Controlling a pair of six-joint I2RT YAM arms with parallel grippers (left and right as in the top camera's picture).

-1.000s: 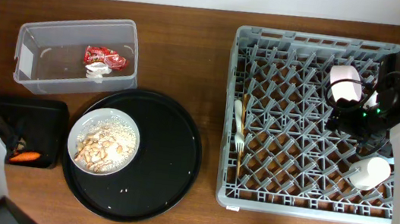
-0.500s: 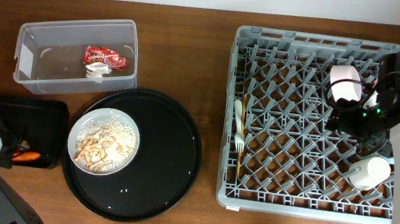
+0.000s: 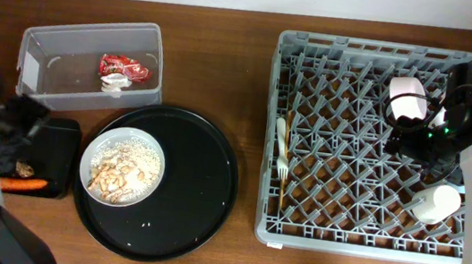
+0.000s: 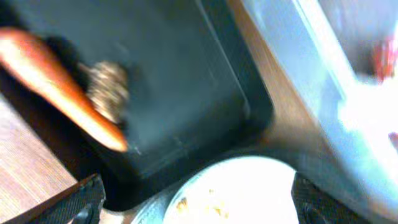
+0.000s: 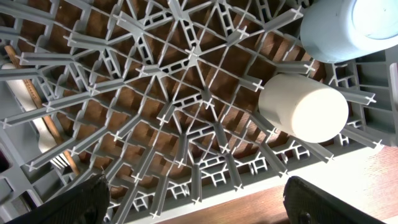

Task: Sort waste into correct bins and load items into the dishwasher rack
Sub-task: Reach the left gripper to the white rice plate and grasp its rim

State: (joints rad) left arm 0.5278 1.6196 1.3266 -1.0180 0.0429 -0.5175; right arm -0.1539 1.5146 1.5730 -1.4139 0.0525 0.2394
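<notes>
My left gripper [image 3: 28,117] is open above the far end of the shallow black tray [image 3: 56,141], holding nothing. An orange carrot [image 3: 24,184] [image 4: 59,93] lies in that tray beside a beige food scrap [image 3: 24,167] [image 4: 107,92]. A pale bowl [image 3: 122,167] of crumbly scraps sits on the big round black tray [image 3: 197,190]. The clear tub [image 3: 45,68] holds a red wrapper [image 3: 124,68] and a white wrapper [image 3: 115,86]. My right gripper [image 3: 417,141] [image 5: 211,202] hangs open over the grey rack [image 3: 348,245]. The cream cup [image 5: 303,107] [image 3: 435,203] and light blue cup [image 5: 348,25] [image 3: 409,97] sit in the rack.
A fork [image 3: 282,165] and a wooden chopstick [image 3: 283,190] lie along the rack's left side. In the left wrist view the bowl's rim [image 4: 249,193] is just below my open fingers, and the tub's wall [image 4: 292,68] runs to the upper right.
My left gripper has opened and pulled away toward the far end of the black tray, leaving the carrot lying in it. The right arm has not moved.
</notes>
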